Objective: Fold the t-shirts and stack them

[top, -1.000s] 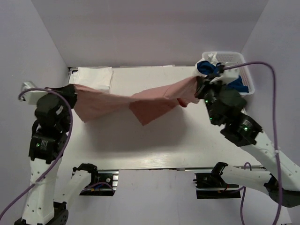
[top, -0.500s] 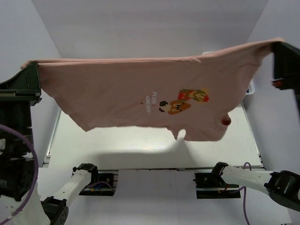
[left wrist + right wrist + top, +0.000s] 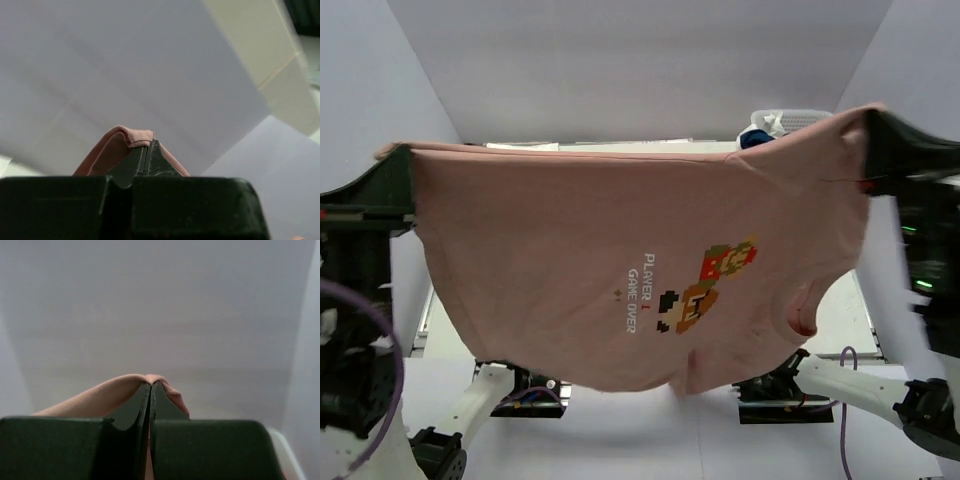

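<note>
A dusty pink t-shirt [image 3: 570, 260] hangs spread wide in the air, filling most of the top view. Its chest shows small white text and a pixel figure. My left gripper [image 3: 398, 165] is shut on its upper left corner and my right gripper [image 3: 873, 125] is shut on its upper right corner. In the left wrist view the jaws [image 3: 148, 146] pinch a pink hem [image 3: 125, 136]. In the right wrist view the jaws [image 3: 151, 385] pinch a pink fold [image 3: 100, 396]. A navy blue cloth [image 3: 753, 138] peeks above the shirt's top edge.
A white mesh basket [image 3: 790, 118] stands at the back right, mostly hidden by the shirt. A sliver of white cloth [image 3: 520, 146] shows at the back left. Bare table [image 3: 840, 310] shows at the right. The enclosure's walls stand close on both sides.
Both grippers have risen high and apart. The pink shirt went from a sagging bunch over the table to a wide hanging sheet, now nearer the camera.
</note>
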### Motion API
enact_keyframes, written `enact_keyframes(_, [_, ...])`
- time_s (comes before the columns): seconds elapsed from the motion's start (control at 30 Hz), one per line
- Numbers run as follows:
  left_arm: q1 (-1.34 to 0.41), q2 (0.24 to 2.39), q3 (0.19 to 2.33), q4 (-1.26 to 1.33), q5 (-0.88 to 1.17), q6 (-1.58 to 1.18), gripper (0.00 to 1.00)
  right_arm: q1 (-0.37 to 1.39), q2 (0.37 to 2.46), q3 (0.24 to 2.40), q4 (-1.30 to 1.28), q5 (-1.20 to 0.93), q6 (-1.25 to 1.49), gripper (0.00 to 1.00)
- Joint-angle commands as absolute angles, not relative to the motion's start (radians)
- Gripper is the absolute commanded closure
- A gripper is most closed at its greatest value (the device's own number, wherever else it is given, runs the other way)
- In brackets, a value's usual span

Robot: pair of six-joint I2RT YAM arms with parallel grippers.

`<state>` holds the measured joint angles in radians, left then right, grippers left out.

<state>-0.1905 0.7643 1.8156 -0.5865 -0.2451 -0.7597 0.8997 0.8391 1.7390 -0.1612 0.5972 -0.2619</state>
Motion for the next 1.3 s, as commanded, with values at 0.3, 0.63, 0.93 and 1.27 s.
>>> enact_keyframes(0.3, [-0.190, 0.975, 1.255, -0.456, -0.416, -0.833, 1.00, 0.827, 1.094, 1.115, 0.721, 1.149, -0.617, 1.00])
enact_keyframes(0.63, [-0.170, 1.409, 1.190, -0.307, -0.500, -0.824, 1.00, 0.552, 1.516, 1.198, 0.301, 1.013, -0.197, 1.00])
enact_keyframes(0.93, [-0.127, 1.937, 1.564, -0.235, -0.379, -0.776, 1.00, 0.401, 1.895, 1.575, 0.157, 0.751, -0.127, 1.00])
enact_keyframes(1.27, [-0.071, 2.459, 2.264, -0.348, -0.132, -0.718, 0.11, 0.298, 2.503, 2.379, -0.075, 0.483, -0.068, 0.10])
